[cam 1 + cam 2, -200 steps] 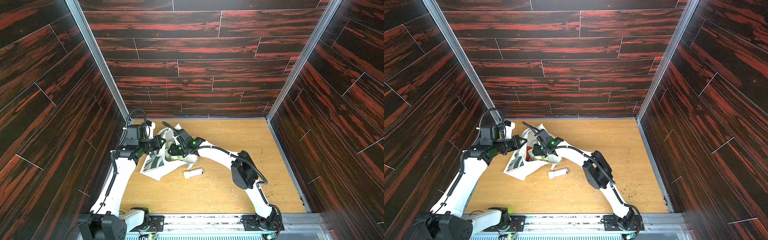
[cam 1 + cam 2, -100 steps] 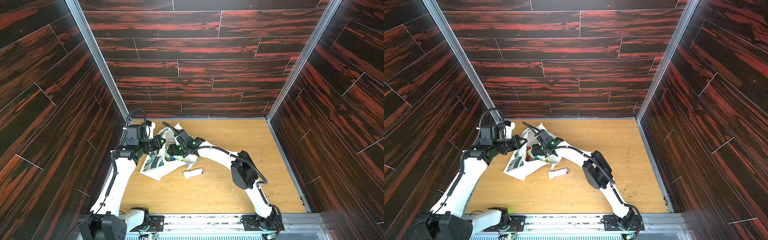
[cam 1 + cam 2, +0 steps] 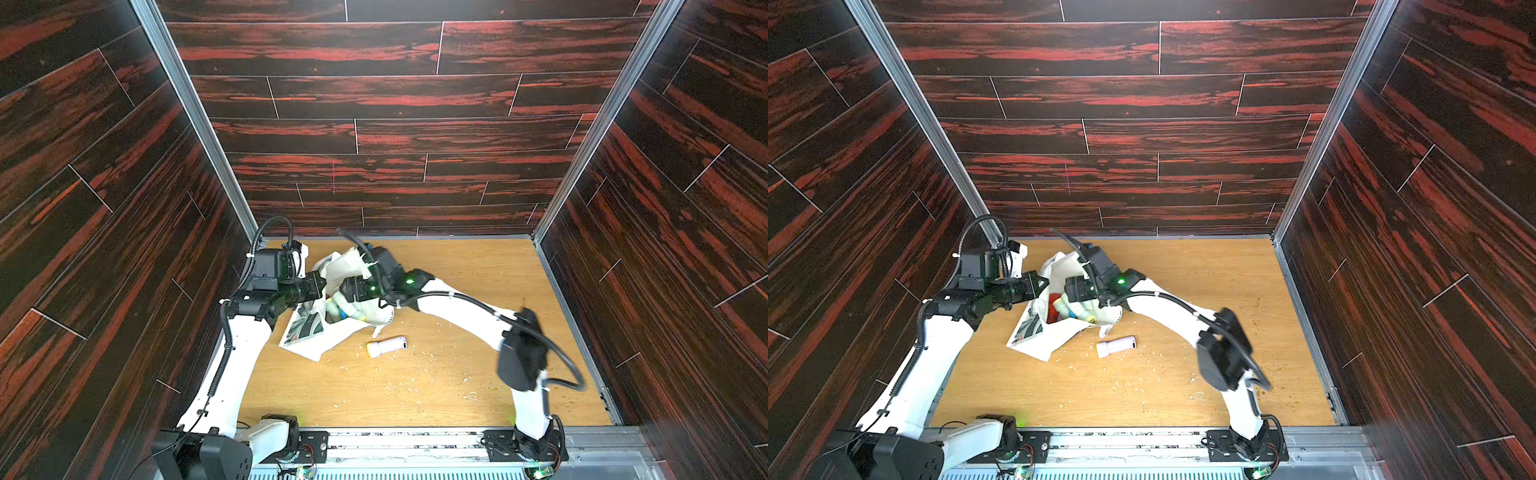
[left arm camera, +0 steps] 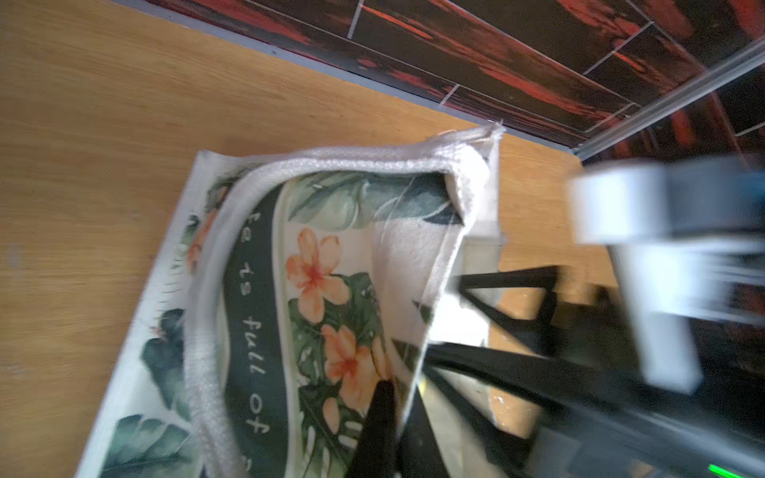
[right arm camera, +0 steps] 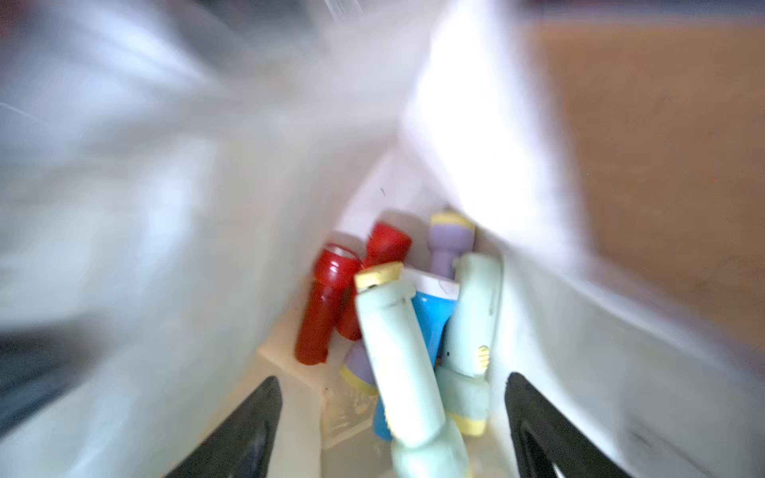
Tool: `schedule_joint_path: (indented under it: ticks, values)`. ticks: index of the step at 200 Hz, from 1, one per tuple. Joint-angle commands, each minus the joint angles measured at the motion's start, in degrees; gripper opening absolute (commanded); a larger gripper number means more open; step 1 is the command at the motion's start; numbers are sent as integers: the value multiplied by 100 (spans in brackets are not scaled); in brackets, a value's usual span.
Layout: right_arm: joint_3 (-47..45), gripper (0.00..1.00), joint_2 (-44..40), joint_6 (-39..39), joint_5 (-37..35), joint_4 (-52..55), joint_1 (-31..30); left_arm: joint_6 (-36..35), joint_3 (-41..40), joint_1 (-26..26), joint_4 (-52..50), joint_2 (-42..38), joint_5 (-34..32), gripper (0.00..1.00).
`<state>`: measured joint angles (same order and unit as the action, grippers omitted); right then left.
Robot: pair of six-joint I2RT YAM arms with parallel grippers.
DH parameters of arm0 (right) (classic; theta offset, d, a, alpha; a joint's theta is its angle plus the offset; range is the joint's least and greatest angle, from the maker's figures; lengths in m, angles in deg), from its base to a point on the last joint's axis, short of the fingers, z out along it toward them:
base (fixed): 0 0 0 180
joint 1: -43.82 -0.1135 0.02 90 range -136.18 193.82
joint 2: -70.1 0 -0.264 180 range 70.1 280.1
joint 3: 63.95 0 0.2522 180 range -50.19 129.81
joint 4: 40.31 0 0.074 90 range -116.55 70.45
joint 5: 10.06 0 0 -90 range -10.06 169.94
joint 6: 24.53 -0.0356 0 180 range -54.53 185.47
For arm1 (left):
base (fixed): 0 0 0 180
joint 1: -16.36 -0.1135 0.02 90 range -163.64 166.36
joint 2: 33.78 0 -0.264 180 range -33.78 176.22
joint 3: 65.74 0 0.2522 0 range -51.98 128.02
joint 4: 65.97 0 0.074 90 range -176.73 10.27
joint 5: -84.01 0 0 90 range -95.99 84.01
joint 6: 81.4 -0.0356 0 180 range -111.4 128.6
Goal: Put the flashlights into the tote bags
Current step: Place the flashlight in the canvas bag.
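Bagging flashlights, apparently near the end of the job: the tote bag (image 3: 309,332) lies slumped at about ten o'clock on the table (image 3: 457,382). Its mouth is lifted by the left jaws, which the left wrist view shows pressed together on the cloth rim beside the flower print. The right jaws stand spread inside that mouth. A pale green flashlight (image 5: 393,343) lies between them, touched by neither, on top of a heap of others: two red flashlights (image 5: 325,306), a blue flashlight (image 5: 430,318) and a lavender flashlight (image 5: 449,244) at the back. By the look of it, this is the drop-off step of one more delivery. In both top views a single loose flashlight (image 3: 386,345) lies on the bare table, just beside the bag at about four o'clock from it. It is on its side, with its wider head toward eight o'clock. The next move seems to call for the right arm (image 3: 457,303) to back out of the bag without dragging the cloth, swing over to that last flashlight and close across its barrel, while the left arm (image 3: 241,353) holds the mouth open
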<state>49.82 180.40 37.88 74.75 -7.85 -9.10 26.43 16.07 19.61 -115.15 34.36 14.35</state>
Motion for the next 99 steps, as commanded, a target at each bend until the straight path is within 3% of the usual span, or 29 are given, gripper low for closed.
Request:
schedule_joint_path:
  ticks: [1,49,73,99]
  values:
    - [-731,85,-851,687,22,-735,2,-113,137,-8,-292,-108,-592,0]
    - [-2840,86,-2141,2414,735,-1824,7,31,130,-51,-320,21,-1234,0]
    - [-3401,86,-2392,3041,731,-1735,9,66,169,-83,-334,94,-1251,0]
    - [-3680,85,-2459,3645,1369,-1395,26,83,180,-152,-351,86,-1329,0]
